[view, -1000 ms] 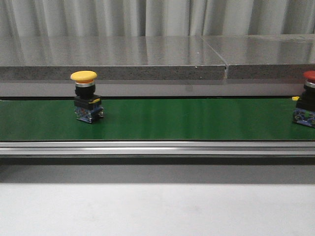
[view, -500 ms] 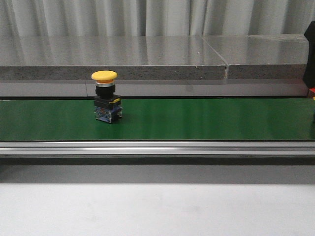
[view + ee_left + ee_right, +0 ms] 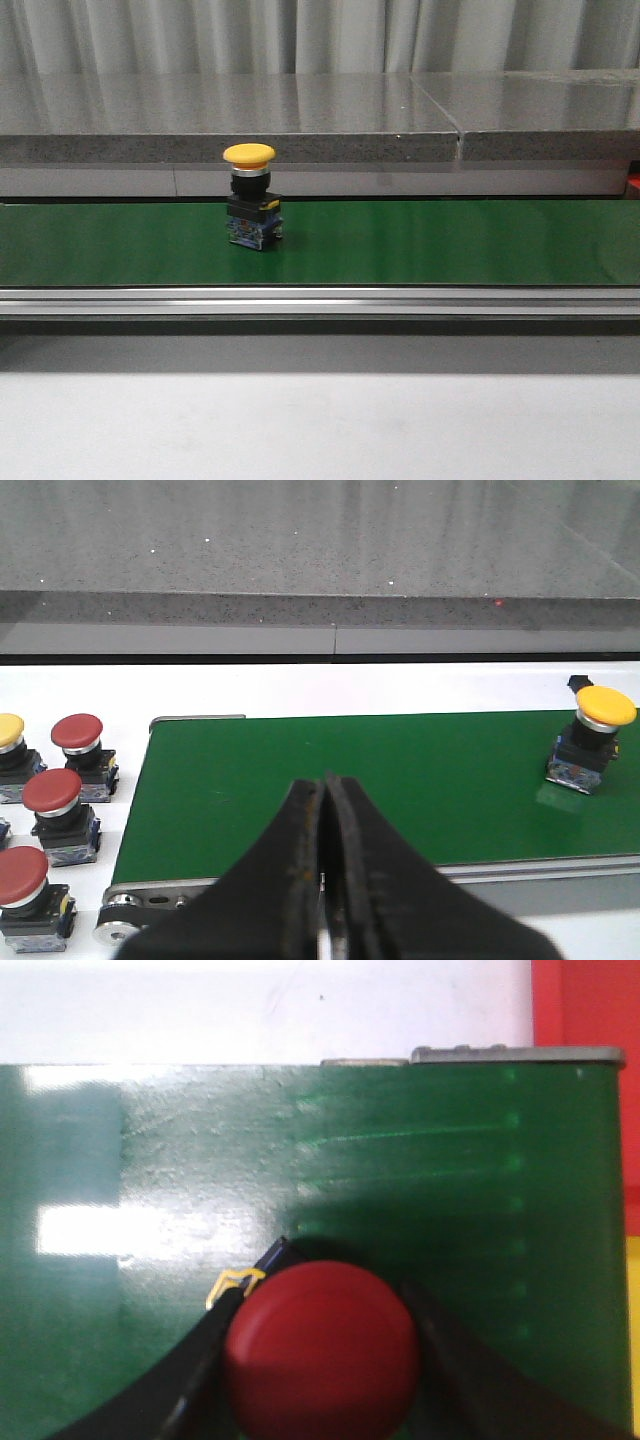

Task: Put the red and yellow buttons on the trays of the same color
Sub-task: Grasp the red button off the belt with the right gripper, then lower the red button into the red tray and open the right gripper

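A yellow button [image 3: 250, 155] on a black and blue base stands upright on the green belt [image 3: 450, 240]; the left wrist view shows this yellow button [image 3: 606, 707] far off to one side. My left gripper [image 3: 326, 780] is shut and empty, above the belt's end. A red button [image 3: 320, 1355] sits between the fingers of my right gripper [image 3: 335, 1290], which is shut on it, just above the belt [image 3: 150, 1160]. A red tray [image 3: 585, 1005] and a yellow tray strip [image 3: 633, 1340] lie past the belt's end. Neither gripper shows in the front view.
On the white table beside the belt's end stand spare buttons: a yellow one [image 3: 6, 730] and red ones [image 3: 77, 732], [image 3: 52, 790], [image 3: 20, 875]. A grey stone ledge [image 3: 300, 120] runs behind the belt. A metal rail [image 3: 320, 300] borders its front.
The yellow button has travelled right along the belt. The red button at the right edge has left the front view, and the dark gripper seen there half a second ago is gone too.
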Robot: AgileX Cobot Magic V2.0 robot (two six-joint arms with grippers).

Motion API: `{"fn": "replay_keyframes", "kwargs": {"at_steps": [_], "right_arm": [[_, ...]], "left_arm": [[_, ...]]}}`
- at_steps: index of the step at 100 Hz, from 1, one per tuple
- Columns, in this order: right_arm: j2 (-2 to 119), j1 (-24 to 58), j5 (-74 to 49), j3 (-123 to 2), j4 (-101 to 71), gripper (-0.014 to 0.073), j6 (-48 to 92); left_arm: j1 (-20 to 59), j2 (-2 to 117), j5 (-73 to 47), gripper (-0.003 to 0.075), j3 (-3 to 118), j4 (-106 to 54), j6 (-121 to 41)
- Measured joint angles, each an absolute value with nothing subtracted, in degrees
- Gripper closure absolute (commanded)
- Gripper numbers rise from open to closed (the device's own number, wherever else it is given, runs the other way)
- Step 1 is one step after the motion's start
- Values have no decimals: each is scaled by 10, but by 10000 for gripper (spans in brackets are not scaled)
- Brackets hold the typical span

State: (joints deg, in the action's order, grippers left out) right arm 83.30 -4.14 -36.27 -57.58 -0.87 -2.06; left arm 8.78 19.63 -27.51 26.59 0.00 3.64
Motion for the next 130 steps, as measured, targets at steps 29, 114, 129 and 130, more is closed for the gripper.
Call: {"fn": "replay_keyframes", "kwargs": {"at_steps": [29, 114, 129, 130], "right_arm": [[856, -77, -397, -685, 30, 578, -21], [1125, -251, -369, -852, 31, 577, -19], [1135, -251, -359, -852, 21, 535, -19], [1135, -251, -359, -852, 21, 522, -19]], "left_arm": [[88, 196, -275, 739, 266, 0, 36], [88, 196, -275, 739, 266, 0, 36], [88, 196, -275, 739, 266, 0, 36], [88, 196, -275, 739, 266, 0, 36]]}}
